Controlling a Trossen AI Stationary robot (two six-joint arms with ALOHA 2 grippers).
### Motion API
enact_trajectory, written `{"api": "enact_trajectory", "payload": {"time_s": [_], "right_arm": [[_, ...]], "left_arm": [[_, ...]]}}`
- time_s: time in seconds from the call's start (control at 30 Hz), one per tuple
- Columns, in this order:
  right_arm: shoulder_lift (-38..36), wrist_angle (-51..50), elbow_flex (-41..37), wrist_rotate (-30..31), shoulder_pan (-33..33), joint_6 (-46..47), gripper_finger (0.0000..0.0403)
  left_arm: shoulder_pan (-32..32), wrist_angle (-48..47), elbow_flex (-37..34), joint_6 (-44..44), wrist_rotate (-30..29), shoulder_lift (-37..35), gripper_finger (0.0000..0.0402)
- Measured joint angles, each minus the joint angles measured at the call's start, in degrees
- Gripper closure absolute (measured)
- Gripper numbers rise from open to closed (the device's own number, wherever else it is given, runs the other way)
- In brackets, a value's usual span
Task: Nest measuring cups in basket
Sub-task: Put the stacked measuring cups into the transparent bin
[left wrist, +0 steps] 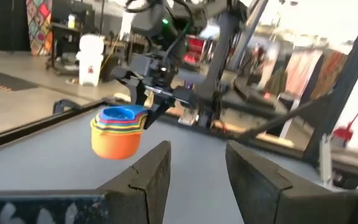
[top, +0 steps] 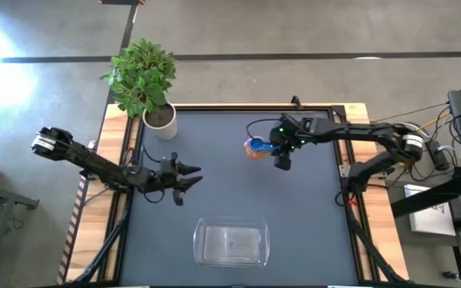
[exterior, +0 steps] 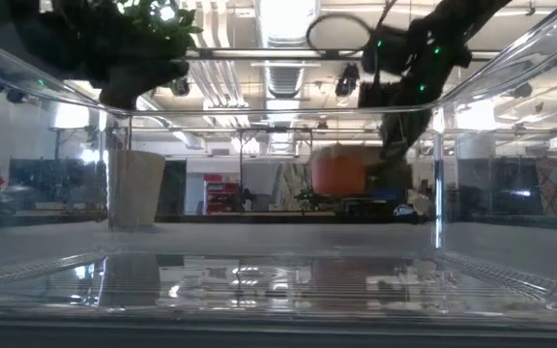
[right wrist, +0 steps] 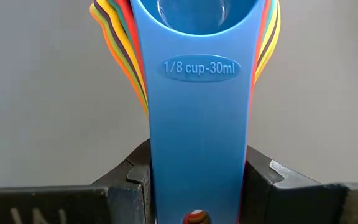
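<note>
Right gripper (top: 282, 152): you will find it over the far middle of the table (top: 310, 208), fingers closed on the handles of the measuring cups (top: 254, 147).
Measuring cups: already nested into one stack, orange outermost and blue on top; the blue handle reads "1/8 cup-30ml". You can see the stack held up off the table in the left wrist view.
Left gripper (top: 189, 178): it waits at the table's left middle, fingers parted, holding nothing.
Basket (top: 231, 243): clear tub at the near edge, well apart from the stack.
Plant pot (top: 160, 122): far left corner.
</note>
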Motion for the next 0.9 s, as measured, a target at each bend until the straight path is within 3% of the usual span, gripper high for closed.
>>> {"api": "enact_trajectory", "payload": {"time_s": [0.3,0.9], "right_arm": [[-7.8,0.0,-0.1,-1.4,3.7,3.7,0.0271],[-8.8,6.0,2.3,-1.1,22.4,14.5,0.0271]], "left_arm": [[0.0,13.5,-7.5,-0.7,0.0,-0.9,0.0264],[0.0,14.0,-7.9,-0.5,-1.2,-0.9,0.0264]]}}
